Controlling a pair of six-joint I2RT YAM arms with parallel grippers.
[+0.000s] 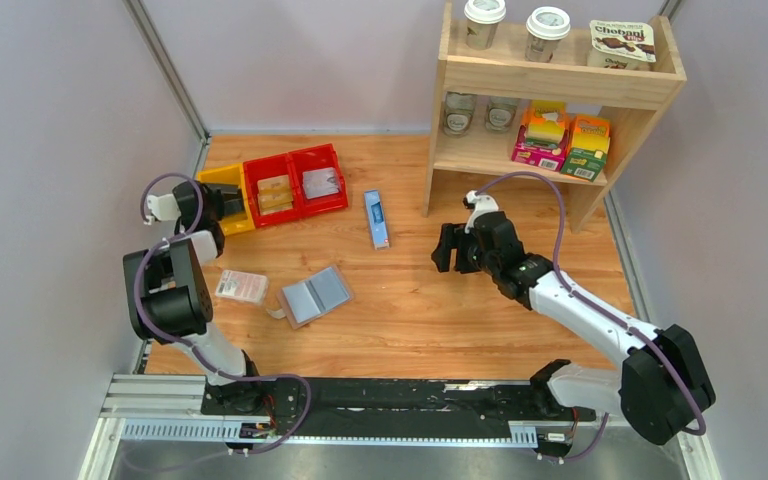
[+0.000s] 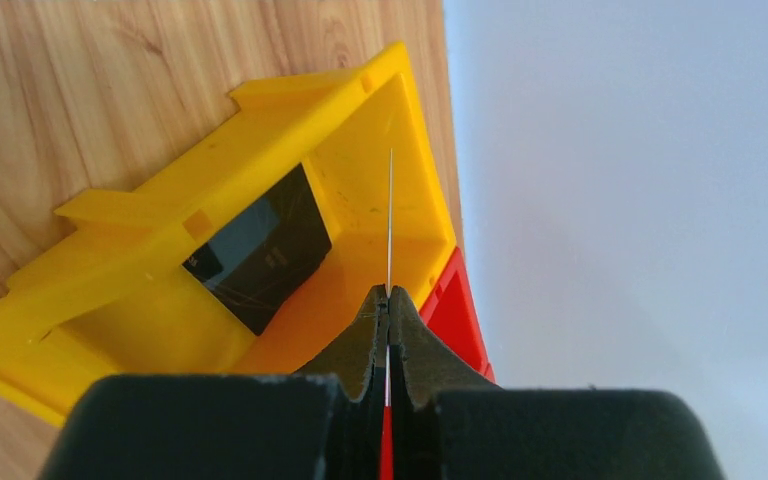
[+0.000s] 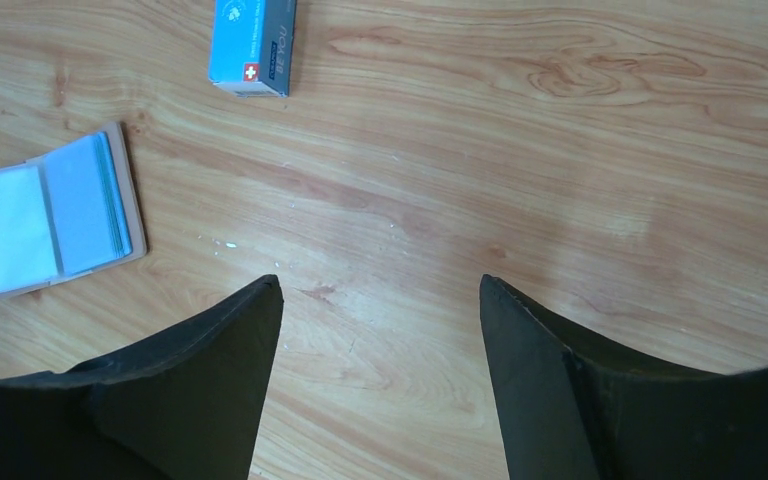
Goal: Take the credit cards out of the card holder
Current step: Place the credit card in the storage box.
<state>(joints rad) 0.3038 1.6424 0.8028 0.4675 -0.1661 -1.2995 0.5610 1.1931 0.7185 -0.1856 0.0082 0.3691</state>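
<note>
The card holder (image 1: pixel 315 295) lies spread open on the table (image 1: pixel 440 320), pale blue lining up, with the right gripper (image 3: pixel 380 285) hanging wide and empty off to its right. Farther back, the left gripper (image 2: pixel 388 300) pinches a thin credit card (image 2: pixel 390 220) edge-on above the yellow bin (image 2: pixel 160 215), where a dark card (image 2: pixel 260 250) already lies. The drop-off looks to be the step in hand, and the next move calls for parting the jaws so the card falls within the bin's walls.

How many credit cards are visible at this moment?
2: a dark card lies in the yellow bin; an edge-on card is pinched in the left gripper. More may hide in the holder.
</note>
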